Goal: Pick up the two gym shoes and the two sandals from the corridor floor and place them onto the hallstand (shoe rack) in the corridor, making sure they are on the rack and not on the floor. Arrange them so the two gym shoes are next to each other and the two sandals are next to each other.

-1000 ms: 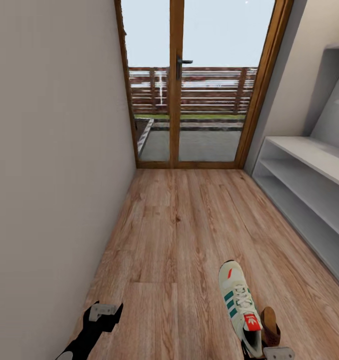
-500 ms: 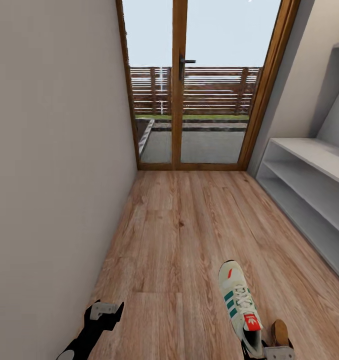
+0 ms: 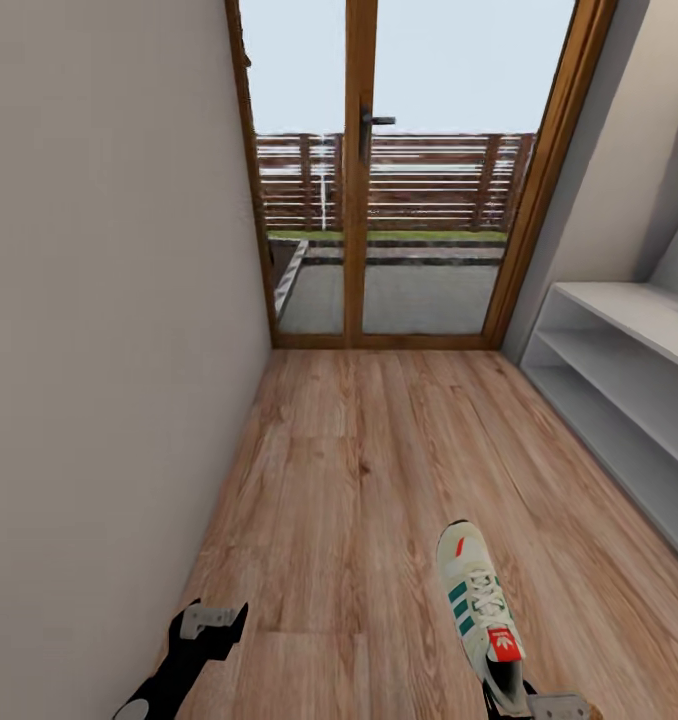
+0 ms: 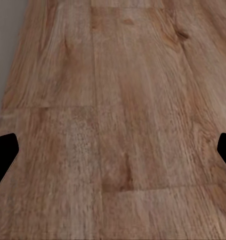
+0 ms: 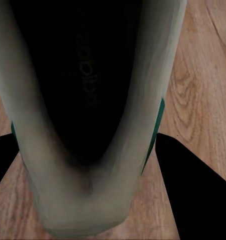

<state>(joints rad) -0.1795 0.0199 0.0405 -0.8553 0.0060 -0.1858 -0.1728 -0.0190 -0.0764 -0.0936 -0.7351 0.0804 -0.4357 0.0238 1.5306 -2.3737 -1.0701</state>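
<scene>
One gym shoe point(image 3: 476, 600), white with green stripes and a red tongue label, hangs over the corridor floor point(image 3: 349, 450) at the lower right of the head view, toe pointing away. My right gripper point(image 3: 527, 702) is shut on its heel end. The right wrist view looks into the gym shoe's dark opening point(image 5: 88, 90), with black fingers point(image 5: 193, 185) on both sides. My left gripper point(image 3: 211, 624) is open and holds nothing; in its wrist view the open gripper point(image 4: 113, 155) hovers over bare planks point(image 4: 118, 100). The pale-grey hallstand point(image 3: 629, 320) runs along the right wall. The sandals and the other gym shoe are out of view.
A plain wall point(image 3: 109, 350) closes the corridor's left side, close to my left arm. A wood-framed glass door point(image 3: 364, 200) with a black handle ends the corridor ahead, a slatted fence behind it. Open planks lie between me and the door.
The whole head view has shifted, so the camera moved. A brown sandal beside the held shoe at the lower right has slid out of the picture. Both grippers keep their pose.
</scene>
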